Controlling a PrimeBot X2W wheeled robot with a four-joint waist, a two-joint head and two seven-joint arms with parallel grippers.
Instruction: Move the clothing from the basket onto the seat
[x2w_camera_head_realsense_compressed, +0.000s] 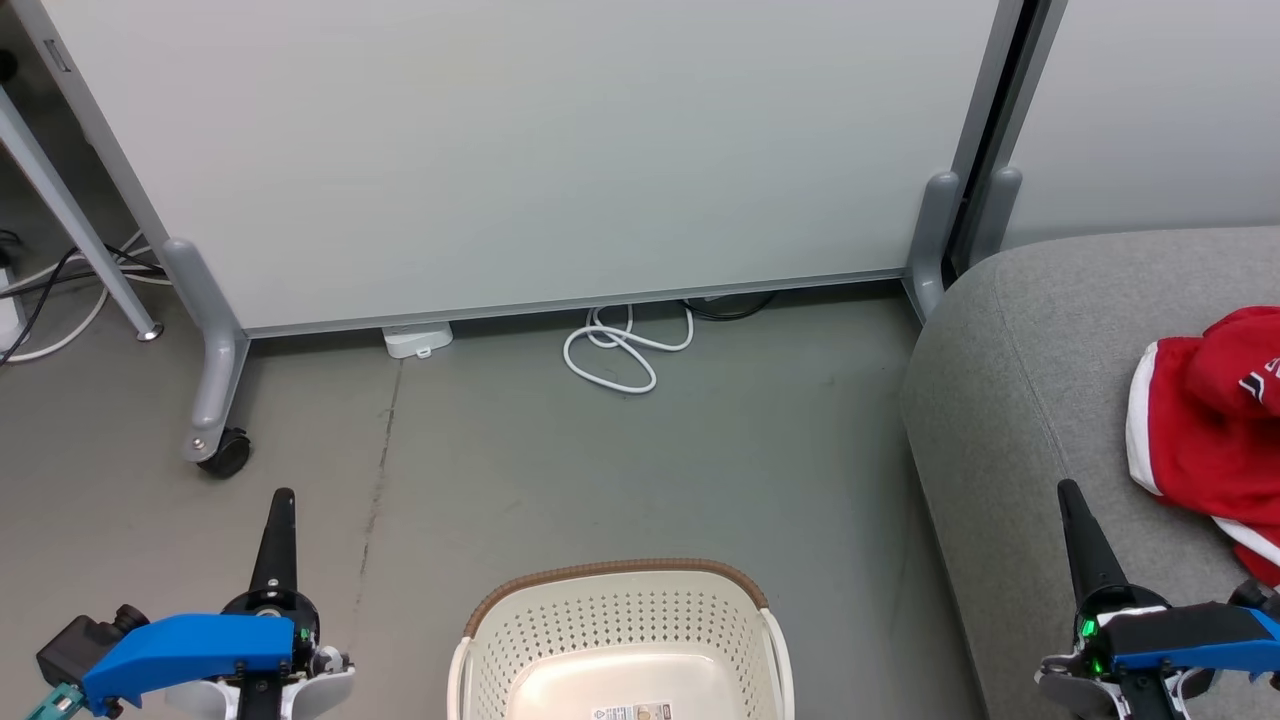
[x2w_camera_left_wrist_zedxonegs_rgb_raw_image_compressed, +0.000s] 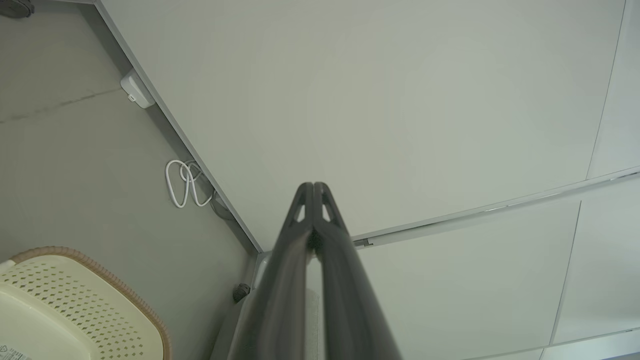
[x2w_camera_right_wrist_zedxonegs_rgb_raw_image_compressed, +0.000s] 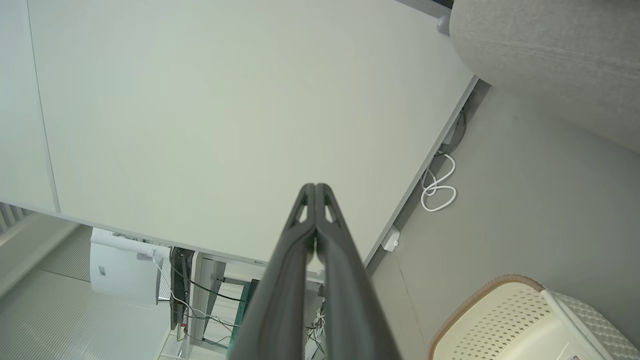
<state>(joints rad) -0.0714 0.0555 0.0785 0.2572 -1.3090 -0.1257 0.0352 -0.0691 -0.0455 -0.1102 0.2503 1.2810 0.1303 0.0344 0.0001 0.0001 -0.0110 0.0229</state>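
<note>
Looking down from the head view, the red clothing (x2w_camera_head_realsense_compressed: 1205, 410) lies in a crumpled heap on the grey seat (x2w_camera_head_realsense_compressed: 1020, 400) at the right, its white trim showing and a scrap of dark lettering at the picture's edge, which cuts the heap off. I cannot tell whether it is one garment or two. The basket (x2w_camera_head_realsense_compressed: 620, 571) stands on the floor (x2w_camera_head_realsense_compressed: 700, 440) at the bottom centre, beside the seat. The part of its inside that shows is bare apart from a label (x2w_camera_head_realsense_compressed: 632, 712), but its near end is out of frame. The left claw (x2w_camera_head_realsense_compressed: 283, 503) hangs over the floor left of the basket and the right claw (x2w_camera_head_realsense_compressed: 1068, 497) over the seat's front edge, near the clothing but apart from it. Both are closed to a single dark point and hold nothing. In the left wrist view the left claw (x2w_camera_left_wrist_zedxonegs_rgb_raw_image_compressed: 314, 189) has its fingers pressed together and empty, aimed at the pale partition panel (x2w_camera_left_wrist_zedxonegs_rgb_raw_image_compressed: 375, 100), with the basket (x2w_camera_left_wrist_zedxonegs_rgb_raw_image_compressed: 102, 274) low at the left and a white cable (x2w_camera_left_wrist_zedxonegs_rgb_raw_image_compressed: 180, 186) coiled on the floor. In the right wrist view the right claw (x2w_camera_right_wrist_zedxonegs_rgb_raw_image_compressed: 315, 190) is likewise pinched closed and empty, with the basket (x2w_camera_right_wrist_zedxonegs_rgb_raw_image_compressed: 477, 296) at the lower right and the seat (x2w_camera_right_wrist_zedxonegs_rgb_raw_image_compressed: 545, 55) at the upper right. Judging from this, the move looks done or nearly so. What is left, if anything, is to check the basket's hidden near end for a second piece.
</note>
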